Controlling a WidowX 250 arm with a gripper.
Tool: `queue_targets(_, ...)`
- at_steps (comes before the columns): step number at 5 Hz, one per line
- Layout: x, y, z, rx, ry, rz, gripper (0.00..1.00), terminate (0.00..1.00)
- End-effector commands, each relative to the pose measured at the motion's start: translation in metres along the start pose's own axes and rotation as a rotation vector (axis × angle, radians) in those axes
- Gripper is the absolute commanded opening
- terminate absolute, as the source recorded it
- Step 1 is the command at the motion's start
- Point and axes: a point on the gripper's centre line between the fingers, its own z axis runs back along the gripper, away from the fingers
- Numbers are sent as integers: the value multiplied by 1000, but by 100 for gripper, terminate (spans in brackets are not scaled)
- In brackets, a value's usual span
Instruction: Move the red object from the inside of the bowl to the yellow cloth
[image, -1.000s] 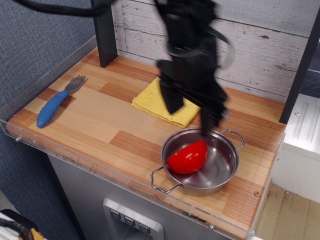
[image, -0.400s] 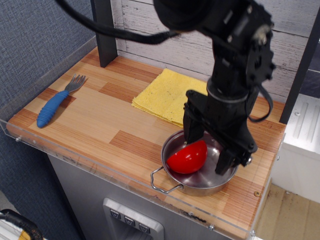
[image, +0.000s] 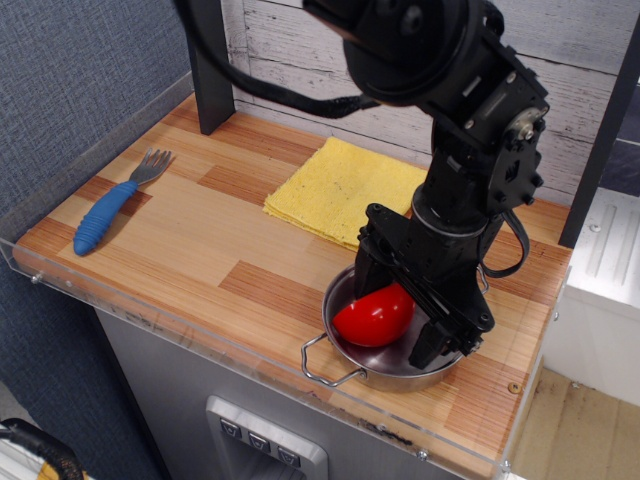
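Observation.image view, items listed from left to right. Blue ribbed-handle plastic fork with grey tines (image: 112, 205): lies flat on the wooden butcher-block tabletop (image: 200, 250) near the left edge, tines pointing toward the back. Clear acrylic guard rail (image: 150, 310): runs along the front and left edges of the tabletop. Pale-yellow textured square cloth (image: 335, 190): lies flat near the back centre, well apart from the fork and just behind the pan; its right part is hidden by the arm.

Shallow round stainless-steel bowl with two thin wire loop handles (image: 345, 365): stands upright at the front right of the tabletop. One handle projects toward the front left; the other is largely hidden behind the arm. Contents: one glossy red half-dome plastic object (image: 372, 315), resting inside against the left part of the bowl, dome side facing the front right.

Black robot gripper (image: 405, 310): lowered into the bowl, fingers spread apart. One finger stands at the rear left of the red object, the other at its right, toward the near side of the bowl interior. The red object sits between the two fingers. Whether either finger touches it cannot be determined. Black cable loops from the arm toward the upper left
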Motion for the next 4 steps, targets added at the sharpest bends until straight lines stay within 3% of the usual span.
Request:
queue_targets(1,0,6,-21,-48,5,-6,100,0)
queue_targets(2,0,8,-22,-55,-3,4,0,0)
queue_targets(3,1,12,0,-69,-67,2,0,0)
queue_targets(4,5,19,44,-116,-178,19,0,0)
